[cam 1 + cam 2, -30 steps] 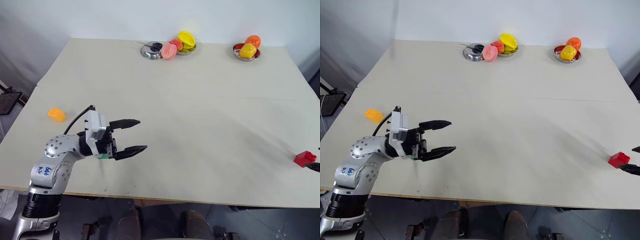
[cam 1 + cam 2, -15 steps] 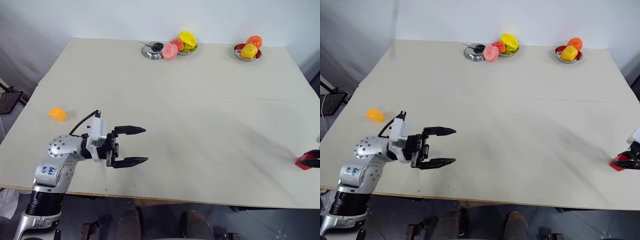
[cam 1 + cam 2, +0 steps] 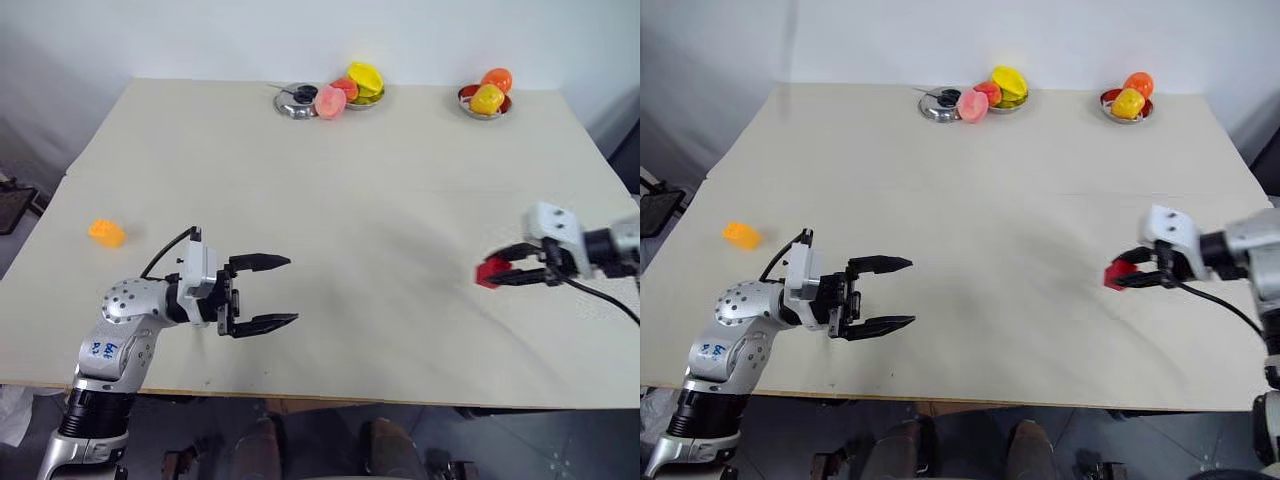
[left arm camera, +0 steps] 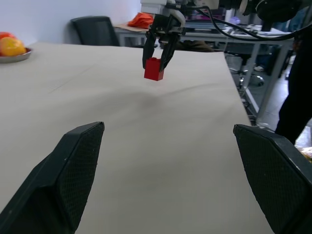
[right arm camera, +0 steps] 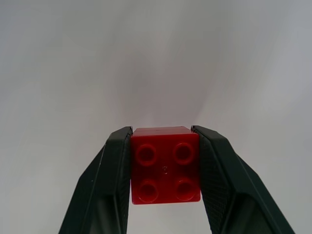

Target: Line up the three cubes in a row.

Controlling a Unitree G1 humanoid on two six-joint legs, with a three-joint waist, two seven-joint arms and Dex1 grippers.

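I have the red cube (image 5: 165, 165) pinched in my right hand (image 3: 497, 271), one black finger (image 5: 109, 175) pressed flat on each side of it. It is a glossy, bright red toy brick, squarish, with four round studs in a two-by-two grid on the face turned toward the wrist camera, and its edges are clean and slightly rounded. From the left wrist it hangs clear of the bench (image 3: 400, 200), its shadow lying on the surface below, so it is lifted, not resting. It sits over the right part of the bench, nearer the front edge than the back and well in from the right edge. The orange cube (image 3: 106, 233) lies on the bench close to the left edge, about midway along it, a small yellow-orange block too small here for me to make out its studs. My left hand (image 3: 278, 291) hovers over the front left area with its fingers spread wide and nothing between them, pointing across toward the red cube. Along the back edge stand metal bowls (image 3: 297, 103) with round toy fruits (image 3: 365, 77) in them.
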